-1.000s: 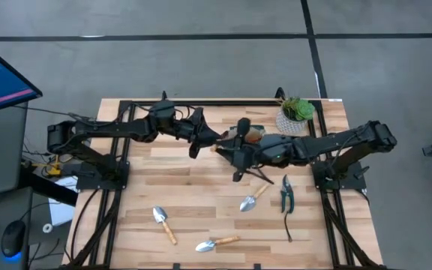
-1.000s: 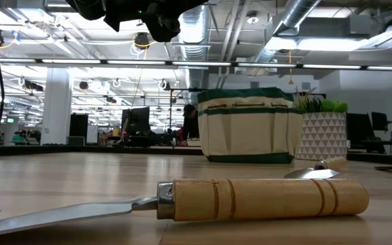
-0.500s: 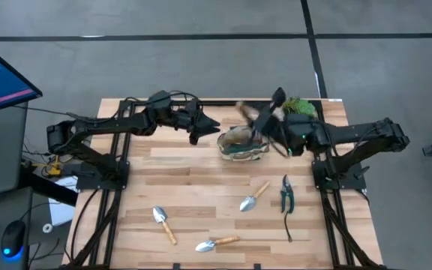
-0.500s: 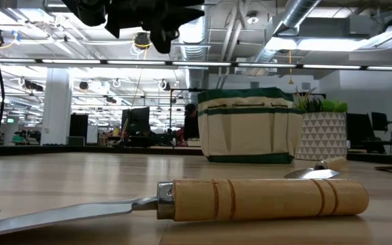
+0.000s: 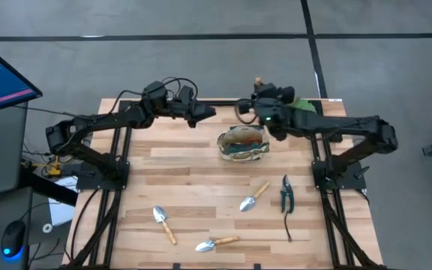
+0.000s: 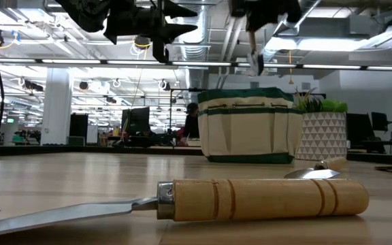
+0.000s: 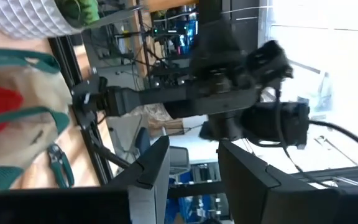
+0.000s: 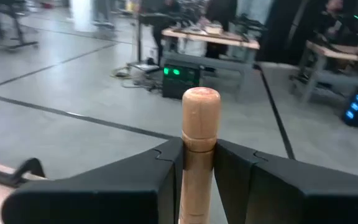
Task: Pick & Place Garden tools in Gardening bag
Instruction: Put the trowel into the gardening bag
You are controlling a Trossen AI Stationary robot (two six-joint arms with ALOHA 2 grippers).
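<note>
Your right gripper (image 8: 199,163), clamped on a wooden trowel handle (image 8: 200,134), hangs above the gardening bag (image 5: 243,143), left gripper (image 7: 192,171) open and empty beside it; release off-centre and the trowel may strike the bag's rim and topple outside

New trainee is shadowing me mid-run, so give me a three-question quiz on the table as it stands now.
1. How many trowels lie on the table?
2. True or false: the right gripper is shut on a wooden handle.
3. The pruning shears lie: A) in the gardening bag, B) on the table, C) in the left gripper.

Key: 1. Three. 2. True. 3. B.
</note>
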